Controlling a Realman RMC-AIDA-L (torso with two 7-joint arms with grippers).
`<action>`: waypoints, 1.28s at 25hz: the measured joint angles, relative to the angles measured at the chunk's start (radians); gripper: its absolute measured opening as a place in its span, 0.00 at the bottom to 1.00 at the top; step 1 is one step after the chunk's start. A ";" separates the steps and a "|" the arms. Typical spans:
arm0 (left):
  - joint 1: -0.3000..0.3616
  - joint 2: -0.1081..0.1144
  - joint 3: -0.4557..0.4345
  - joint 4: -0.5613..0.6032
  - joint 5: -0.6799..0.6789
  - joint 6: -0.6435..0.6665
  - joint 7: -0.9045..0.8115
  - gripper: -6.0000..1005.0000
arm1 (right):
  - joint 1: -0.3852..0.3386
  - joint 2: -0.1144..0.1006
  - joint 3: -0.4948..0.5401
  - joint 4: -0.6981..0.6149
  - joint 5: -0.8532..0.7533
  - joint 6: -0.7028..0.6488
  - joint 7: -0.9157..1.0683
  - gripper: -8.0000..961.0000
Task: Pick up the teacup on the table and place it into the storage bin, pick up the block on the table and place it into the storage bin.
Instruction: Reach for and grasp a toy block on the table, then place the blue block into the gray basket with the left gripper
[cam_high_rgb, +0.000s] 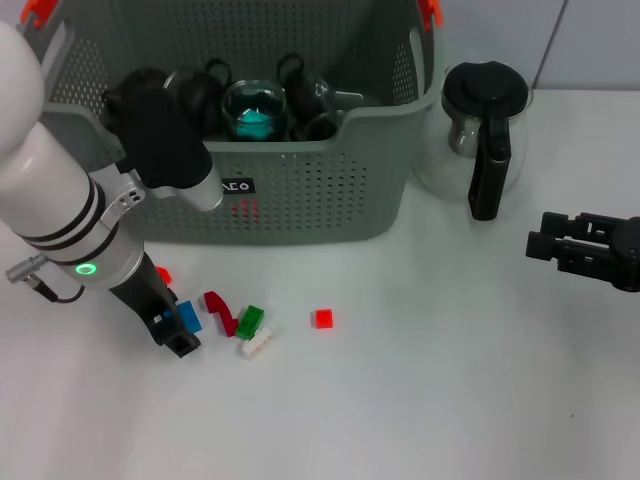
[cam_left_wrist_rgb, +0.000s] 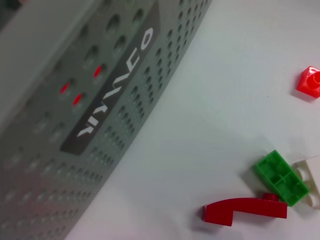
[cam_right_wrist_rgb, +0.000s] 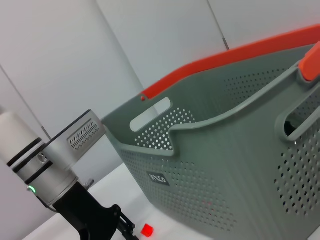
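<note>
Storage bin (cam_high_rgb: 300, 190) far rim beyond the head view's top edge, blue block (cam_high_rgb: 187, 316) half behind the left gripper (cam_high_rgb: 172, 332)

1. The storage bin (cam_high_rgb: 330, 190) is grey-green, perforated with small holes, with orange clips (cam_high_rgb: 430, 10) and a black label (cam_high_rgb: 237, 187) lettered in white.
2. The counter (cam_high_rgb: 420, 400) is white.
3. Blocks: one blue (cam_high_rgb: 187, 316), one green (cam_high_rgb: 250, 320), one white (cam_high_rgb: 256, 343), two small red blocks (cam_high_rgb: 322, 318) and a curved red piece (cam_high_rgb: 221, 311).
4. The coffee pot (cam_high_rgb: 480, 135) is clear glass with a black handle.
</note>
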 joint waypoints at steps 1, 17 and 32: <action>0.000 0.000 0.000 0.000 0.000 0.000 0.000 0.66 | 0.000 0.000 0.000 0.000 0.000 0.000 0.000 0.63; -0.023 0.009 -0.009 -0.018 0.000 -0.004 -0.036 0.44 | -0.003 -0.001 0.000 0.000 0.000 -0.004 0.000 0.63; -0.020 0.008 -0.295 0.360 -0.220 0.390 0.117 0.43 | 0.002 -0.003 0.000 0.000 0.000 -0.004 0.000 0.63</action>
